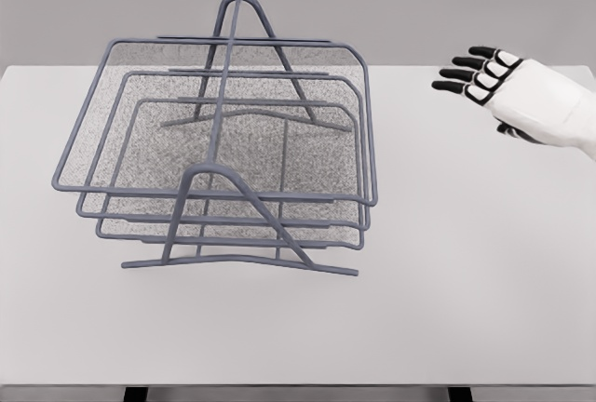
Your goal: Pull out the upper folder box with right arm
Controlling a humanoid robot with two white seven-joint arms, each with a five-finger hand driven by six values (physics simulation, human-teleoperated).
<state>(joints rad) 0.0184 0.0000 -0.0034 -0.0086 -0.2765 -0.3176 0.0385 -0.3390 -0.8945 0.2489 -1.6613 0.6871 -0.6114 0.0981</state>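
Note:
A grey-blue wire rack with three stacked mesh trays stands on the white table, left of the middle. The upper tray is the widest and sits level in the frame, its right rim facing my right hand. My right hand hovers at the right, well apart from the rack, white with black fingers spread and pointing left toward the tray. It holds nothing. The left arm does not show.
Two A-shaped frame ends rise at the rack's front and back. The table's front edge runs along the bottom of the view.

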